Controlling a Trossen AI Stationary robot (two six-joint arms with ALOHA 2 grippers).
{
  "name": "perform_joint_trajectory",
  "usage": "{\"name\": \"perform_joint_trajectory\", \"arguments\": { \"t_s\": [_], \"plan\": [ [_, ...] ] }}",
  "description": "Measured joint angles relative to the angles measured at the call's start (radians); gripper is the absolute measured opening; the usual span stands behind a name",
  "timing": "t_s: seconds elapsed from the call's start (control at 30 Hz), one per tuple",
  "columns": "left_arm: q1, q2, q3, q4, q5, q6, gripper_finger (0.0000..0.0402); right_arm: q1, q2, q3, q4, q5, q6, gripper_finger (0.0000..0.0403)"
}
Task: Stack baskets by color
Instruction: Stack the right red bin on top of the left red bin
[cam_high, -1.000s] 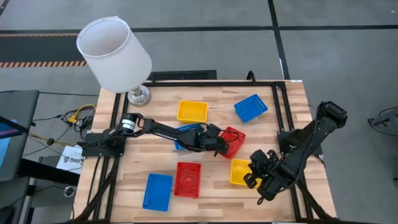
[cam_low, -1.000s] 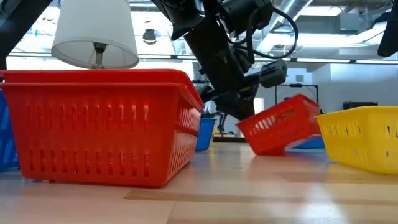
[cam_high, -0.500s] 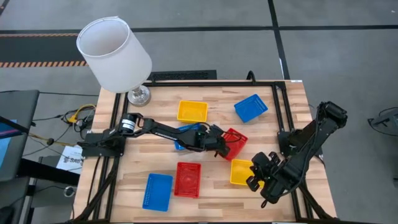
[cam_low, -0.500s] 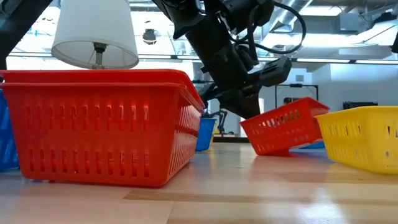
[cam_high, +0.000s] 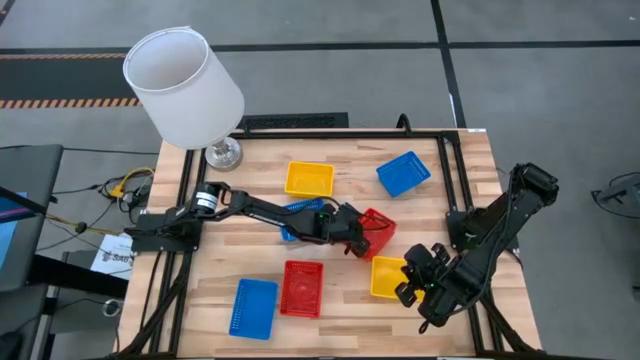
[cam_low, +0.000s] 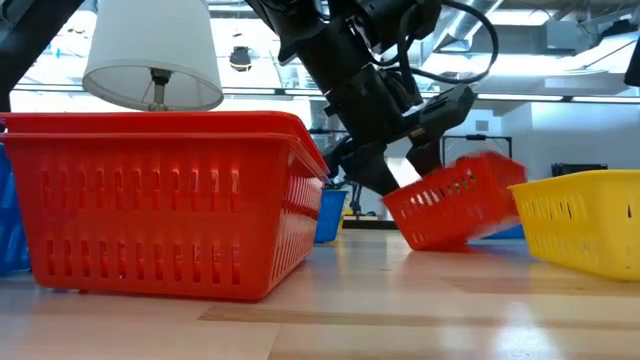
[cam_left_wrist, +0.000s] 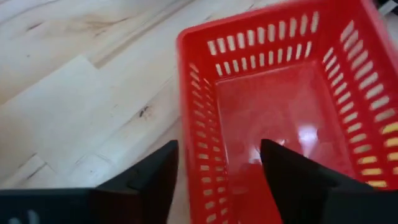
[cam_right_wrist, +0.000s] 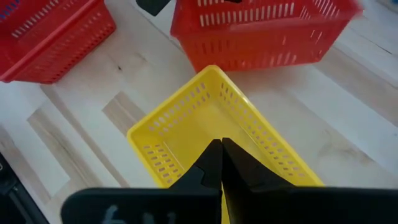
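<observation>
1. On the wooden table (cam_high: 330, 210) in the high view I count seven basket positions: two red, three blue, two yellow. Whether any of them is already a nested stack I cannot tell from above.
2. Red, count two. One red basket (cam_high: 302, 288) sits flat near the front edge, and in the low view it fills the foreground with a doubled rim line. The second, tilted red basket (cam_high: 376, 229) lies near the table's middle.
3. Blue, count three. One blue basket (cam_high: 253, 307) sits at the front, just beside the flat red one. Another blue basket (cam_high: 403, 172) sits toward the back right. A third blue basket (cam_high: 298, 217) is mostly hidden under the left arm.
4. Yellow, count two. One yellow basket (cam_high: 309, 179) sits at the back centre. The other yellow basket (cam_high: 386, 277) sits front right, near the tilted red one.
5. The left gripper (cam_high: 357, 240) is at the near wall of the tilted red basket. In its wrist view the fingers (cam_left_wrist: 152, 180) stand apart, one on each side of that wall, with gaps showing, so I log no grip.
6. In the low view the tilted red basket (cam_low: 455, 200) leans with one edge raised off the wood and appears blurred.
7. The right gripper (cam_high: 410, 279) hovers over the front-right yellow basket (cam_right_wrist: 217, 137). Its fingers are pressed together and hold nothing.
8. One white lamp (cam_high: 183, 88) stands at the table's back left corner.
</observation>
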Motion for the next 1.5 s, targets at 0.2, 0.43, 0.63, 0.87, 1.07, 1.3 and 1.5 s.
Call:
{"name": "perform_joint_trajectory", "arguments": {
  "t_s": [0.2,0.43,0.63,0.87,1.07,1.3,1.5],
  "plan": [
    [0.000,0.000,0.038,-0.010,-0.018,0.023,0.0248,0.000,0.000,0.000,0.000,0.000,0.000,0.0021],
    [0.005,-0.003,0.087,-0.045,-0.024,0.109,0.0249,0.000,0.000,0.000,0.007,0.000,0.000,0.0021],
    [0.018,-0.003,0.087,-0.066,0.002,0.170,0.0235,0.000,0.000,0.000,0.010,0.000,-0.002,0.0021],
    [0.014,0.016,0.085,-0.067,-0.010,0.185,0.0197,0.000,0.000,0.000,0.010,0.000,-0.002,0.0021],
    [0.013,0.071,0.081,-0.072,0.051,0.166,0.0190,0.000,-0.001,0.000,0.021,-0.001,-0.009,0.0021],
    [0.013,0.057,0.082,-0.064,0.035,0.163,0.0151,0.000,-0.001,-0.001,0.018,-0.001,-0.010,0.0021],
    [0.013,0.047,0.083,-0.082,0.016,0.169,0.0052,0.000,-0.001,-0.001,0.019,0.000,-0.010,0.0021]
  ]
}}
